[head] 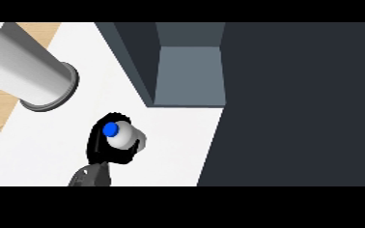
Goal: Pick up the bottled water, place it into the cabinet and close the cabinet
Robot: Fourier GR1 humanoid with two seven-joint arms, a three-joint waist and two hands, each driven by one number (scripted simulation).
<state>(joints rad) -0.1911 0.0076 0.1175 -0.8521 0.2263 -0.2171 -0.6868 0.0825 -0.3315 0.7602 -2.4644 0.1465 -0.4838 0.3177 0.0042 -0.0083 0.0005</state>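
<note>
A: What sits nearest, at the lower edge?

B: A grey forearm comes up from the bottom, ending in a black robot hand [100, 147]. Which arm it is, I cannot tell for sure. Its fingers are curled round the bottled water [125, 136], wrapping the bottle's left side and underside.

A: And the bottle itself?

B: A pale, whitish cylinder seen almost end-on, smooth, with a round bright blue cap [110, 130] facing up toward the viewer. It is over the white bench [171, 145], left of the cabinet; whether it touches the surface is not clear.

A: Anything else close by?

B: Up and to the left, a large grey cylinder [32, 72] with a darker ringed rim at its lower end slants in from the upper-left corner. It looks smooth and matte, and stands apart from the bottle.

A: What lies farther on?

B: The cabinet [185, 77], open: a blue-grey recess with flat inner walls, dark slate on its left side. To its right a broad dark panel [292, 106] runs the whole height of the view, covering the bench's right part.

A: And the surface?

B: Plain white and flat, with a strip of light wood tone [37, 30] showing at the far left edge.
</note>
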